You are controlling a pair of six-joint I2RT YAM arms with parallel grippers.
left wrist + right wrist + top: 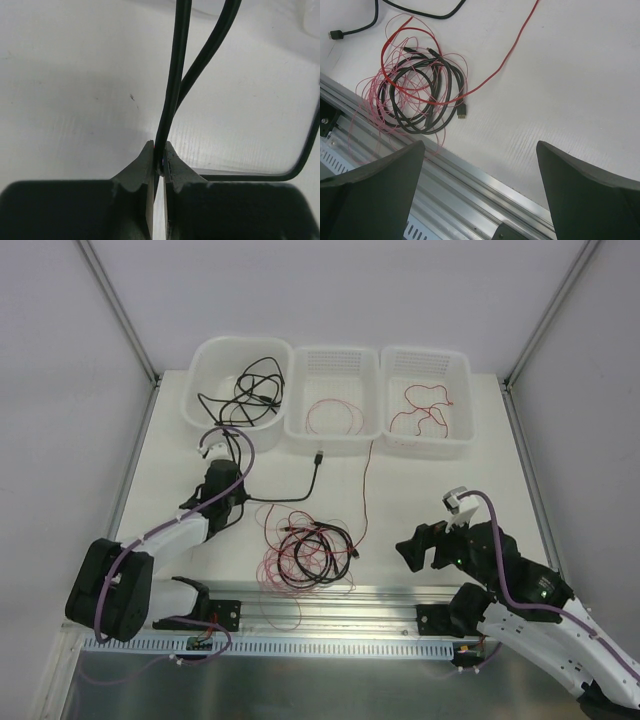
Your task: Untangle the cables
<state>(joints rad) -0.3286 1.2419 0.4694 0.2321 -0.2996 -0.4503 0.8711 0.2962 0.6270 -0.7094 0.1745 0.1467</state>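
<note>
Since the black cable (174,75) looks meant for the left bin (197,390), the left gripper (159,150) pinches it tight in front of that bin. The right gripper (480,146) hangs wide open near the tangle (305,552) of red and black cables on the table (440,470).

A lab test cell: white panel walls (60,370); left arm (170,532), right arm (545,628) bolted to aluminium rail (340,606).

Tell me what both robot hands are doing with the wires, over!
Left gripper shut on thin black cable. Right gripper open, empty. Knot of black, red and pink wires lies unheld. Long red wire trails into it.
</note>
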